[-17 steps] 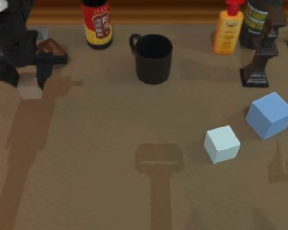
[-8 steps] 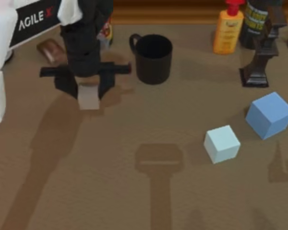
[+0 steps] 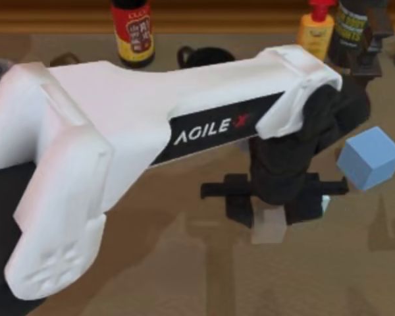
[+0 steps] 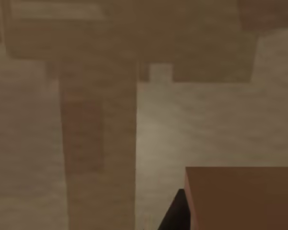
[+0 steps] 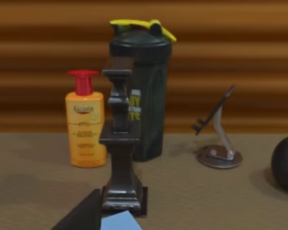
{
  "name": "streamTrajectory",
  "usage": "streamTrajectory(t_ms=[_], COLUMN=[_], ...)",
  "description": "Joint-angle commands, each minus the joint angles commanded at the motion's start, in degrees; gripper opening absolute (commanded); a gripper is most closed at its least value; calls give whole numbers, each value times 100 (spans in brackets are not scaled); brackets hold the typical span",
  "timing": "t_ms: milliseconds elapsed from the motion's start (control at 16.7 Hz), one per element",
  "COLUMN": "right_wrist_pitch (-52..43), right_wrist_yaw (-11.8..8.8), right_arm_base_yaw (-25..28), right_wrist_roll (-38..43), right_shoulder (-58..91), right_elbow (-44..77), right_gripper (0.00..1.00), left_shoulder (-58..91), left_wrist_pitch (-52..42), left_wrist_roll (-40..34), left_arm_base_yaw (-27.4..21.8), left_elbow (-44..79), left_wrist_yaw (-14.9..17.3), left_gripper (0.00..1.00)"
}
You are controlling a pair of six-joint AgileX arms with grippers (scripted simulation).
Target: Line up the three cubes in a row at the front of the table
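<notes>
At the middle of the table (image 3: 151, 276), a little toward three o'clock, the left gripper (image 3: 270, 217) hangs over the woven surface with its black fingers clamped on two opposite faces of the small beige cube (image 3: 268, 227), whose lower half shows below them. The cube looks rigid, light and matte, so a flat-faced pinch across the middle, as here, should hold without slipping; I judge little risk of crushing. The mint-white cube (image 3: 325, 204) is almost wholly hidden behind the gripper, only a sliver showing at its three o'clock side, so the gap there is tight and a sideways nudge could knock it. The sky-blue cube (image 3: 370, 158) sits farther toward two o'clock, apart from both. Toward six o'clock the front of the table shows bare, giving room for a row. Along twelve o'clock stand a soy sauce bottle (image 3: 133, 33), an orange lotion bottle (image 3: 314, 36) and a dark shaker (image 5: 140, 96), well clear. Of the right gripper only one black finger is visible.
</notes>
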Motion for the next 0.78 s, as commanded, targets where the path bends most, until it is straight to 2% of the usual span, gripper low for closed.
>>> streamTrajectory(t_ms=[180, 540, 780], right_wrist_pitch=[0, 0, 0], right_wrist_yaw=[0, 0, 0], right_arm_base_yaw=[0, 0, 0], right_wrist_roll=[0, 0, 0], right_shoulder=[0, 0, 0], right_elbow=[0, 0, 0], right_gripper=[100, 100, 100], left_shoulder=[-145, -133, 12], left_wrist_pitch=[28, 53, 696], left_wrist_roll=[-471, -488, -517], left_arm_base_yaw=[-475, -492, -470], left_elbow=[-86, -94, -574], left_wrist_yaw=[-30, -27, -27], left_gripper=[0, 0, 0])
